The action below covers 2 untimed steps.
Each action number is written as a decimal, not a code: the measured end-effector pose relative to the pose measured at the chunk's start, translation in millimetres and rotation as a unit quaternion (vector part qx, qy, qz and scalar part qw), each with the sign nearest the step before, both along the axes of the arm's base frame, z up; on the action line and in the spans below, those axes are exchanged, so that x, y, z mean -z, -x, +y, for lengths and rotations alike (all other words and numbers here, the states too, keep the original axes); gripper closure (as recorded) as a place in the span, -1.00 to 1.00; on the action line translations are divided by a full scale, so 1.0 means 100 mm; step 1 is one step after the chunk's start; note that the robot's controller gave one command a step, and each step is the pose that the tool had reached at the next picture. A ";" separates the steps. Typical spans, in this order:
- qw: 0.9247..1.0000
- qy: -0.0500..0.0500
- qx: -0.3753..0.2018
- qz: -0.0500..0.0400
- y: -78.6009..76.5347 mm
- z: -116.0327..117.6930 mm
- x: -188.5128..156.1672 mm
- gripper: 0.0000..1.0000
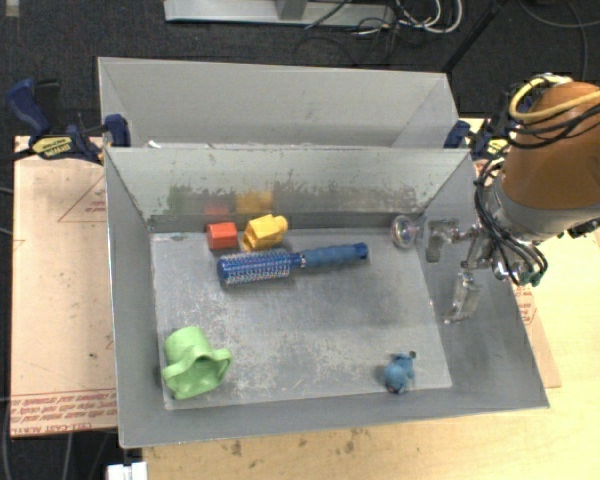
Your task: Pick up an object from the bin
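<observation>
Grey metal bin [280, 178] holds a crumpled green plastic cup [192, 363] near its front-left corner. By the back wall sit a red block [222, 235] and a yellow block [265, 231], with a blue bristled hairbrush [280, 264] lying just in front of them. The middle floor is bare. A small blue lumpy toy [399, 372] lies near the front-right corner and a clear round piece [407, 231] near the back-right. The gripper [458, 308] hangs over the right wall between these two. Whether it is spread or closed cannot be told.
</observation>
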<state>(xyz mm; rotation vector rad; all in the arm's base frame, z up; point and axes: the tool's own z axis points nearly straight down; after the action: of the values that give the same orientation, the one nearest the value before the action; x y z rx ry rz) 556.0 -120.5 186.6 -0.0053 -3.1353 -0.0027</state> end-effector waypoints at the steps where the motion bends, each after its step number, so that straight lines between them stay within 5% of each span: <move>1: 0.999 -0.001 0.047 -0.001 -0.01 0.72 0.40 -1.00; 2: 1.000 0.000 0.021 -0.006 -0.91 0.83 0.97 -1.00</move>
<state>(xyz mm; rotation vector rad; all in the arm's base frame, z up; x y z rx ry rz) 647.1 -37.0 90.1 -0.0701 -3.1458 -0.0024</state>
